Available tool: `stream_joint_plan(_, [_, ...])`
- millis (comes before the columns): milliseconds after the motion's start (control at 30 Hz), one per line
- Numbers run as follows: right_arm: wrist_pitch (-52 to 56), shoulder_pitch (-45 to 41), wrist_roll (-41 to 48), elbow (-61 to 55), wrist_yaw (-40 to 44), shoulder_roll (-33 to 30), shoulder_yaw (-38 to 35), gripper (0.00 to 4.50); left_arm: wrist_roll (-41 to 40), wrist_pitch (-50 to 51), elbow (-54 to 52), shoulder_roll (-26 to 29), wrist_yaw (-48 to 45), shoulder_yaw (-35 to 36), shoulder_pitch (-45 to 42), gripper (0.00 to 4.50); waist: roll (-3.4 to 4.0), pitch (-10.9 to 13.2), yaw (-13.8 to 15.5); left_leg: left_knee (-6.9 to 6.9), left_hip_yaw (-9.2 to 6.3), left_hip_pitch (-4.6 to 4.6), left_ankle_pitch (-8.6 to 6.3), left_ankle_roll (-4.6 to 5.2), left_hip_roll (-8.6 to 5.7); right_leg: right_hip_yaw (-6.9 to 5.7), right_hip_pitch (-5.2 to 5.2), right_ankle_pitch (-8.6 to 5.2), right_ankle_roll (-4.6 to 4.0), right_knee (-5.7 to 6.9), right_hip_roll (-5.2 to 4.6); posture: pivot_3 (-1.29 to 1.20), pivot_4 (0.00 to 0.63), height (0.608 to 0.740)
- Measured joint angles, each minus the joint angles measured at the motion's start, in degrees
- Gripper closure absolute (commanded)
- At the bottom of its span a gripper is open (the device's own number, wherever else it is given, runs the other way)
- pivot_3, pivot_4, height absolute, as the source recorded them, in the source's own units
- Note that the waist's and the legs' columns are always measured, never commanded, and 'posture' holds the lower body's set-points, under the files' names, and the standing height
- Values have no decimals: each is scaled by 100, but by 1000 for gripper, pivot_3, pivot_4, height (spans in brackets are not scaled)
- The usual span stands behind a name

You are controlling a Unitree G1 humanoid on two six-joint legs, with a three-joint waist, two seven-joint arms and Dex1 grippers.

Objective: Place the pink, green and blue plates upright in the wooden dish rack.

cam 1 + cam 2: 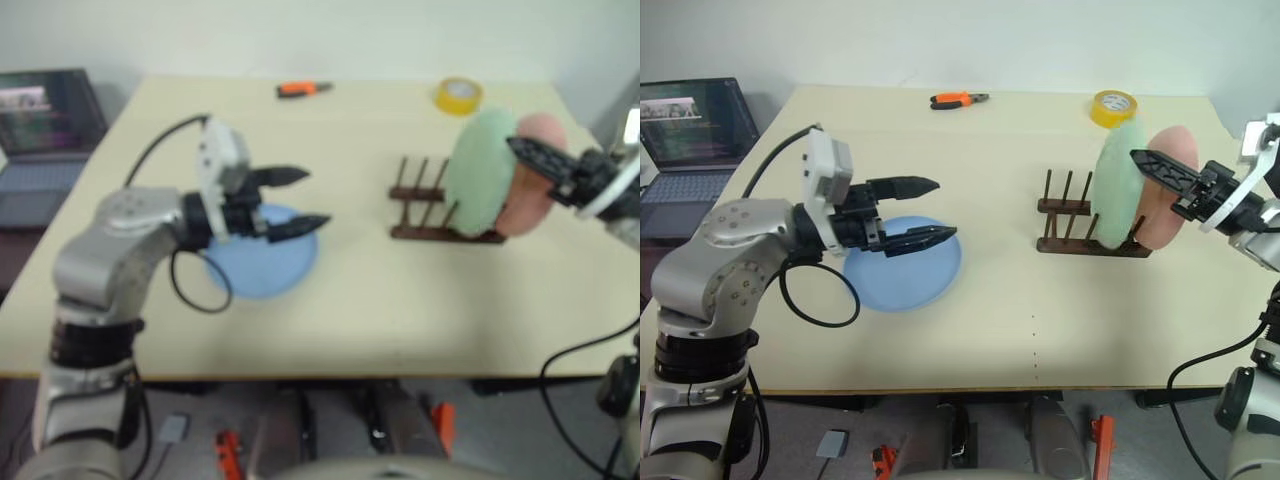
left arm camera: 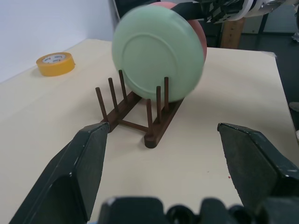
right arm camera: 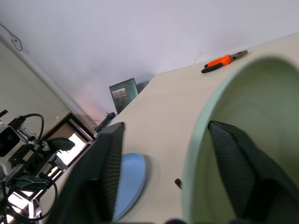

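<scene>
Both hands open, right hand [image 1: 1145, 165] astride green plate [image 1: 1118, 185]

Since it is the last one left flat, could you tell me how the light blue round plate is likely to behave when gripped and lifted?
The light blue round plate looks rigid, so it should hold its shape. Its matte surface probably gives fair grip. Lying flat on the beige table, its low rim may be awkward to pinch.

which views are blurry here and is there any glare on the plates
Left eye view: soft all over, edges of the green plate and dish rack smeared. Right eye view: crisp. Left wrist view: green plate's rim slightly blurred, rack sharp. Right wrist view: near plate out of focus. No glare; plates look matte.
</scene>
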Motion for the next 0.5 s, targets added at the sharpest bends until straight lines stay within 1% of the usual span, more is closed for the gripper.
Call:
stream_joint_plan(167, [-110,-78,-183,35,74,-7,126,1470,4,0,0,-1,0,-43,-2,379,0,0,1,0,0,0,0,0,0,-1,0,0,0,0,0,0,150,740])
stream_joint_plan(500, [-302,-189,-445,33,281,-354,213,1470,24,-3,4,0,0,-43,-4,379,0,0,4,-1,0,0,0,0,0,-1,0,-1,-2,-1,0,0,150,740])
